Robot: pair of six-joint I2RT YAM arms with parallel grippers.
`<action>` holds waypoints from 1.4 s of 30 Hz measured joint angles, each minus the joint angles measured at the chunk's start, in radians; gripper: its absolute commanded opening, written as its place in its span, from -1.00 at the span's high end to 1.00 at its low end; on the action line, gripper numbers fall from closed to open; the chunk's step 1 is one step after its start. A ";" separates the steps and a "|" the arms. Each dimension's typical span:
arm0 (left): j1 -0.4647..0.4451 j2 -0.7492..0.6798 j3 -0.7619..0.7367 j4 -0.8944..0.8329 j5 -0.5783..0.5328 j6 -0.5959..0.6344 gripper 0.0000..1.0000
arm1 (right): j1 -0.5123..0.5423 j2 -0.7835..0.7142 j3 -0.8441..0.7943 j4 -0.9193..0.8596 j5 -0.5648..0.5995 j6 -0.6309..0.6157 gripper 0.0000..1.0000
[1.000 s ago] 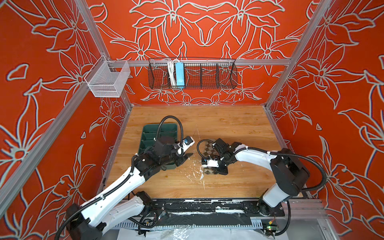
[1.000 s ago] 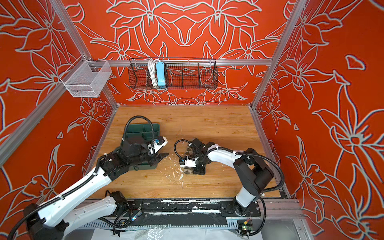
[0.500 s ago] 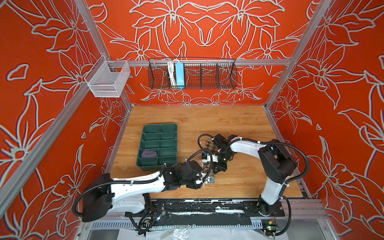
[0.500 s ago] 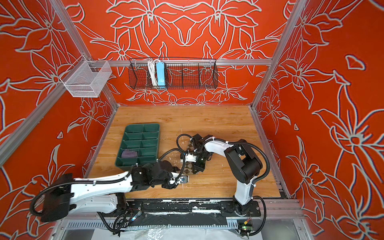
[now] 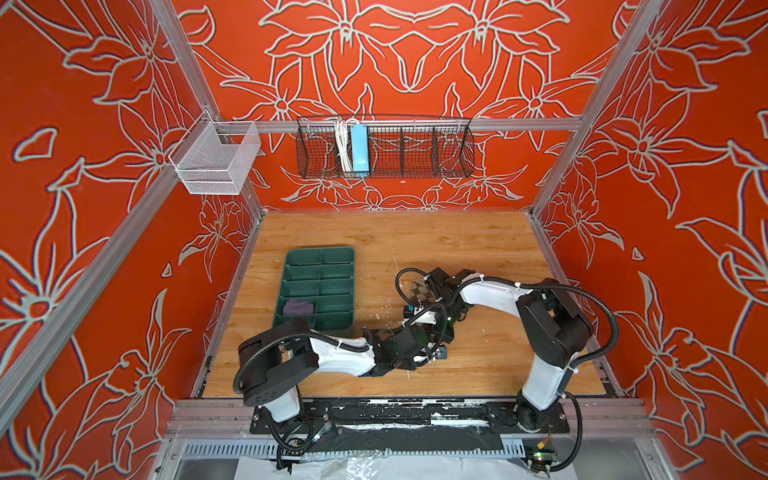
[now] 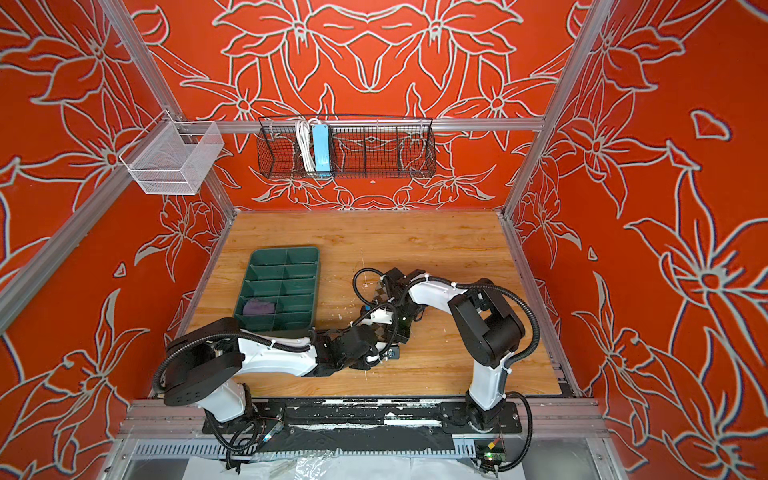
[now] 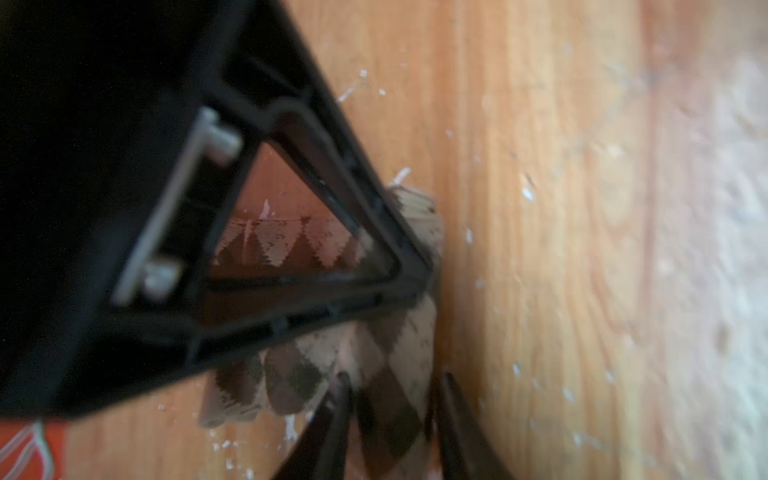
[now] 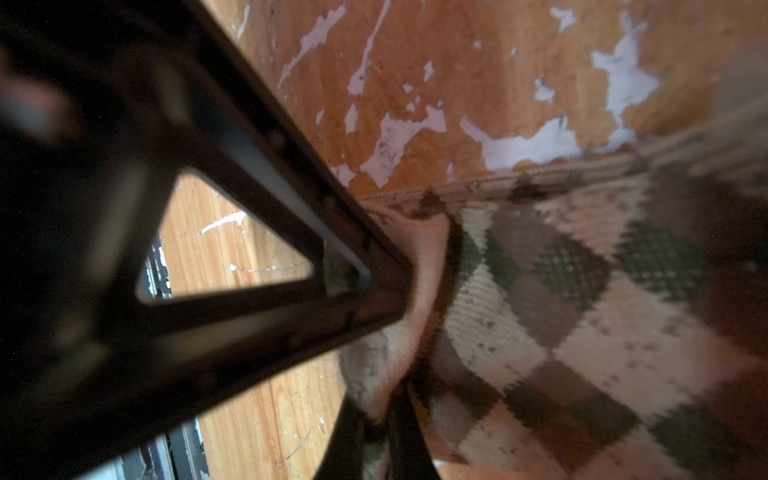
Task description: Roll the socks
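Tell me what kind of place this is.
Likely a lab test cell for robot manipulation, not a home. Aluminium frame rails hold red floral printed walls around a worn wooden tabletop, and two arms are bolted to a base plate at its front edge.

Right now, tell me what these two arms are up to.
Both arms are working on the beige-and-brown argyle cloth sock lying on the wooden tabletop. The right gripper is shut on a fold of it; the left gripper straddles the same end. A purple sock already sits in the green compartment tray.
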 measured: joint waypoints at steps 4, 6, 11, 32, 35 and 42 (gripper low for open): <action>-0.003 0.030 0.016 0.012 -0.033 -0.003 1.00 | 0.000 -0.010 -0.001 0.005 0.004 0.003 1.00; -0.004 0.037 0.024 0.010 -0.049 -0.009 1.00 | -0.002 -0.031 -0.016 0.028 0.022 0.007 1.00; -0.004 0.037 0.028 0.000 -0.042 -0.014 1.00 | -0.005 -0.164 -0.114 0.149 0.095 0.040 -0.95; 0.240 0.171 0.411 -0.556 0.463 -0.057 1.00 | -0.059 -1.187 -0.486 0.756 0.674 0.350 -0.95; 0.295 0.249 0.525 -0.685 0.592 -0.058 1.00 | -0.059 -1.293 -0.523 0.779 0.456 0.306 -0.95; 0.380 0.382 0.684 -0.874 0.803 -0.084 1.00 | -0.058 -1.234 -0.438 0.528 0.166 0.282 -0.94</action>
